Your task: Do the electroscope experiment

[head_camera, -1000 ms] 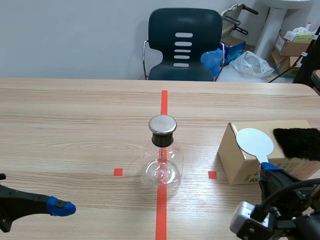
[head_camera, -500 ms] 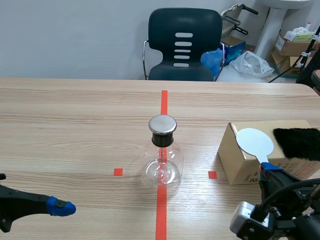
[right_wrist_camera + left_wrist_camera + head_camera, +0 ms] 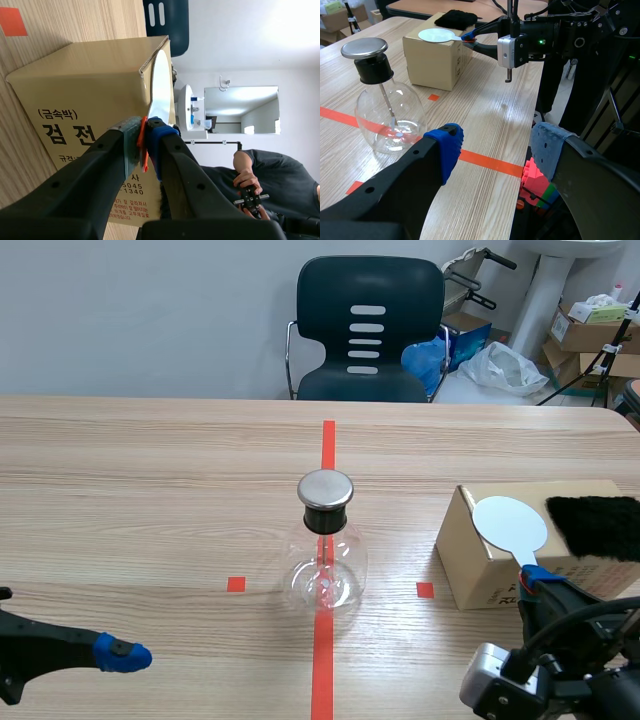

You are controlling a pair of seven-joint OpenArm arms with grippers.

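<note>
Our right gripper (image 3: pixel 146 131) clamps the white disc paddle (image 3: pixel 510 523) by its handle atop the cardboard box (image 3: pixel 470 565), likely for charging. The electroscope flask (image 3: pixel 326 545) waits mid-table, and our left gripper (image 3: pixel 495 147) gapes idle.

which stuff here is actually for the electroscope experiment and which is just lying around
For the job:
- electroscope flask, glass with a metal cap
- white disc on a handle, held in the right gripper
- black fur pad on the cardboard box

Just lying about:
- chair
- plastic bags
- cartons in the far corner
</note>
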